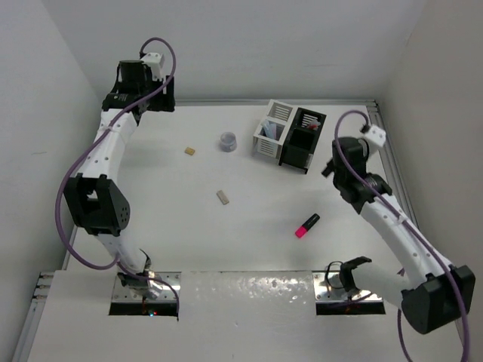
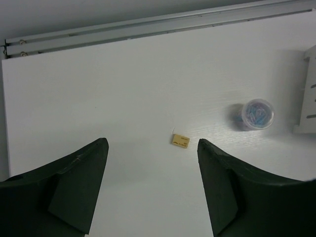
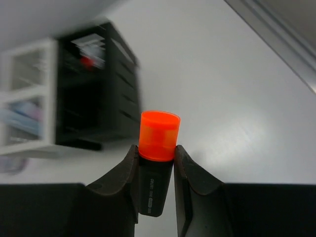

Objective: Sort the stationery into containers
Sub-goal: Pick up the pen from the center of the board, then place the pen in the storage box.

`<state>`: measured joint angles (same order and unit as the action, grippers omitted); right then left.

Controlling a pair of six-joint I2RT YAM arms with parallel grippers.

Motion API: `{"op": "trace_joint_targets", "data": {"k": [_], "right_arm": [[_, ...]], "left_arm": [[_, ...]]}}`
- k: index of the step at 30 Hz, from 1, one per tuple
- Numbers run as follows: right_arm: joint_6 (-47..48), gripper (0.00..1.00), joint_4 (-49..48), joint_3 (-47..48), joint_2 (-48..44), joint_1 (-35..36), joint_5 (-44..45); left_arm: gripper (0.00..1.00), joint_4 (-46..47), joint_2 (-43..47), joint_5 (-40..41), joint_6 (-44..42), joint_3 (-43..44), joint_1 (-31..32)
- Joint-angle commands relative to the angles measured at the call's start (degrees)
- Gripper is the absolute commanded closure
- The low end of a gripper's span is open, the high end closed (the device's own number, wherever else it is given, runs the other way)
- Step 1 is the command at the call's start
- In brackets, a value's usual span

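here, orange-capped highlighter (image 3: 158, 140) clamped between right pincer (image 3: 155, 150) tips, cap protruding

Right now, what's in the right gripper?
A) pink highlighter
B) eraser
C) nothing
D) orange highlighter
D: in the right wrist view the right gripper is clamped on the black body of the orange highlighter, while the pink highlighter lies on the table.

Small print on the highlighter (image 3: 157, 163) is unreadable.
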<state>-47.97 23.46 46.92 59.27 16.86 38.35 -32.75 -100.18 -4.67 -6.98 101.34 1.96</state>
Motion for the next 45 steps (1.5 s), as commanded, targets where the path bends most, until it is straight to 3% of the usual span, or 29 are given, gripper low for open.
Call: {"op": "trace_joint_targets", "data": {"k": [1,3,7,11,14,28,34,40,43,44,45], "right_arm": [[19.5,1.0,-21.3,7.7,5.8,6.7,4.6],[28.8,1.0,-33.1,10.6,12.0,10.7,-0.3],[38.1,1.0,-44.6,15.9,24.1,13.5,-11.3],[44.0,1.0,-46.2,23.2,34.1,13.9,-20.7],[47.2,1.0,-48.1,24.3,39.0,13.5,-21.8],[49.3,1.0,-56.6,22.5,43.7,8.0,-28.8],[43.4,1.0,-68.8,16.6,47.3,3.9,-35.9],[44.2,1.0,-89.3,6.1,48.3,2.3,-39.7],[41.8,1.0,-90.0,4.2,48.0,1.2,-42.6],[41.6,0.99,-90.1,3.9,48.1,1.2,-43.1],[41.5,0.8,-89.3,3.8,48.4,0.8,-44.4]], "left_arm": [[0.29,-0.1,-1.1,-2.2,0.6,1.1,-1.9],[0.29,-0.5,-1.6,-2.2,0.7,1.0,-3.4],[0.3,-1.4,-2.4,-2.7,1.6,0.8,-5.2],[0.3,-2.1,-2.4,-3.6,2.1,0.4,-6.6],[0.3,-2.3,-3.0,-4.2,2.0,0.0,-7.4],[0.3,-1.9,-5.0,-8.0,3.4,-0.4,-10.0],[0.3,-2.1,-3.6,-7.9,3.8,-0.4,-10.1],[0.29,-3.6,-2.0,-5.0,2.7,0.3,-10.4],[0.29,-3.2,-2.0,-2.2,2.2,0.8,-10.3],[0.29,-3.3,-2.1,-1.8,1.1,1.1,-10.2],[0.29,-3.6,-2.1,-1.0,0.4,1.7,-10.1]]}}
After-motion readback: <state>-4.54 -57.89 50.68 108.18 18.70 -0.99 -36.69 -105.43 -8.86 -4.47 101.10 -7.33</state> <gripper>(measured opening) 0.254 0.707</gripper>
